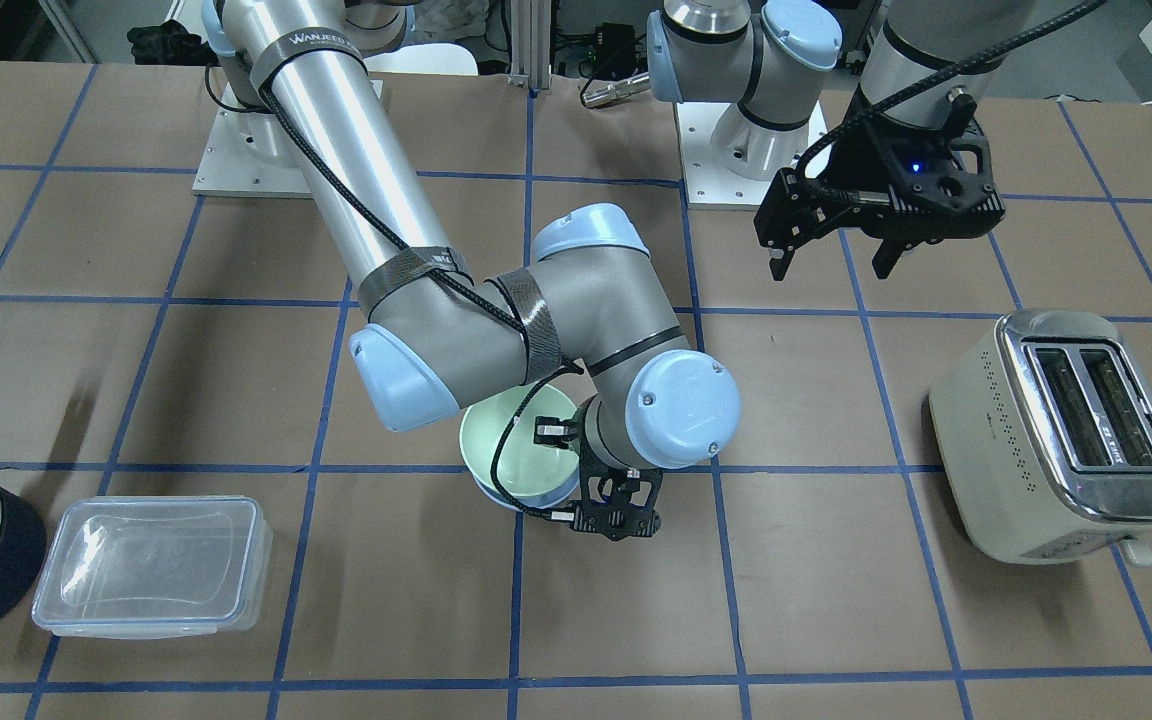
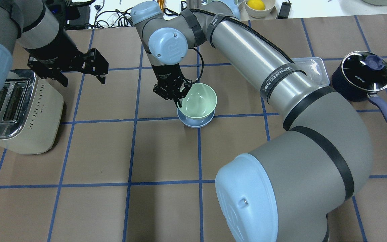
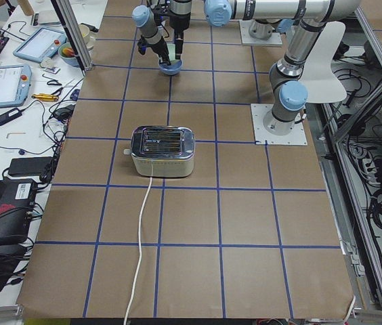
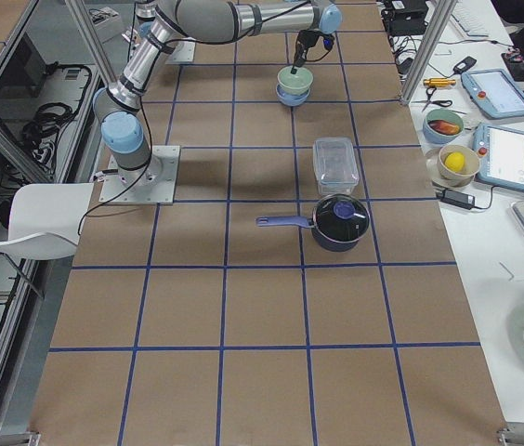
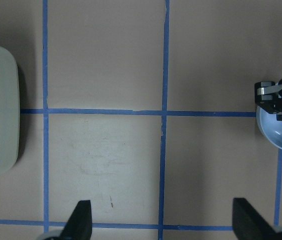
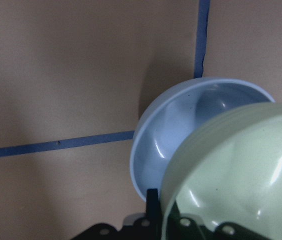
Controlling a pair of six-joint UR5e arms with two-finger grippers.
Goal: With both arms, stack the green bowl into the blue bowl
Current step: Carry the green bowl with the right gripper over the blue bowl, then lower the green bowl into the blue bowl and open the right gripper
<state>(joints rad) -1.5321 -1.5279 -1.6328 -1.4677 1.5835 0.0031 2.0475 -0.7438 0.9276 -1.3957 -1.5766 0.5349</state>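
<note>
**Placement stage of the stacking task.** The green bowl (image 2: 200,98) is held by its rim in the right claw (image 2: 179,100), which is closed on the side of the rim toward the left arm. The bowl is carried directly over the blue bowl (image 2: 193,122), which stands near the middle of the counter (image 2: 146,151). In the right wrist view the green bowl is seen tipped and offset, so that a crescent of the blue interior is left exposed. Whether the two bowls are touching cannot be told. The left claw (image 2: 82,80) is spread wide and holds nothing. It hangs over the bare counter between the toaster (image 2: 18,111) and the bowls, well apart from the bowls.

**Step in hand.** It is judged that the green bowl should be centred over the blue rim and levelled before it is lowered. It should be released only once its weight is borne by the lower bowl. A release from a tilt would probably leave it cocked, or push the light blue bowl aside. The blue bowl could be steadied by the left claw if that claw is brought across.

**Surroundings.** The toaster stands on the left arm's side. A navy saucepan (image 2: 361,79) with a glass lid and a clear lidded container (image 1: 151,565) stand on the right arm's side. None of these is judged to lie in the path; the bowls are crowded only by the right arm's own wrist and cable.
</note>
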